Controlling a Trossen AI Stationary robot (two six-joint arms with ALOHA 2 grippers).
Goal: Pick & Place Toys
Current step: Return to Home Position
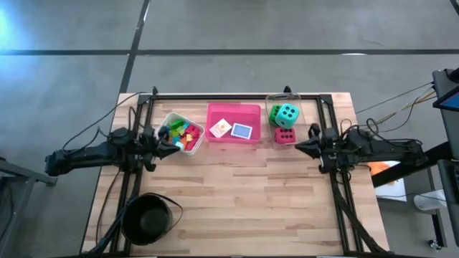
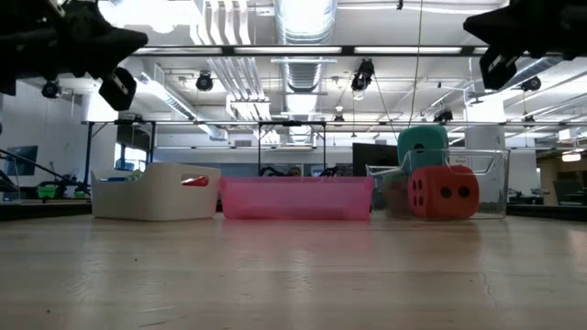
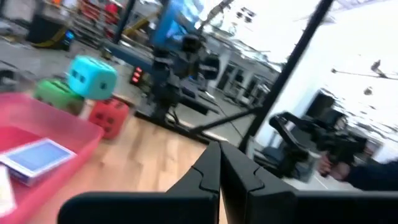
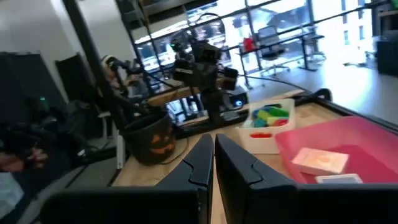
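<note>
**Both arms hover empty-handed; toys sit in three trays**

Seen from above, three trays line the 12 o'clock edge of the worktop (image 1: 251, 193). The white tray (image 1: 166, 118) at 11 o'clock holds the small bright blocks (image 1: 182, 134). The pink tray (image 1: 234, 110) at 12 holds two cards (image 1: 243, 131). The clear tray (image 1: 304, 109) at 1 o'clock holds the teal die (image 1: 289, 113) and green die (image 1: 275, 112). The red die (image 1: 285, 135) is at its near edge, possibly just outside. The left gripper (image 3: 217, 152) at 9 o'clock and the right gripper (image 4: 214, 146) at 3 o'clock are closed and hold nothing. A black bowl (image 1: 147, 217) sits at 7 o'clock.
</note>
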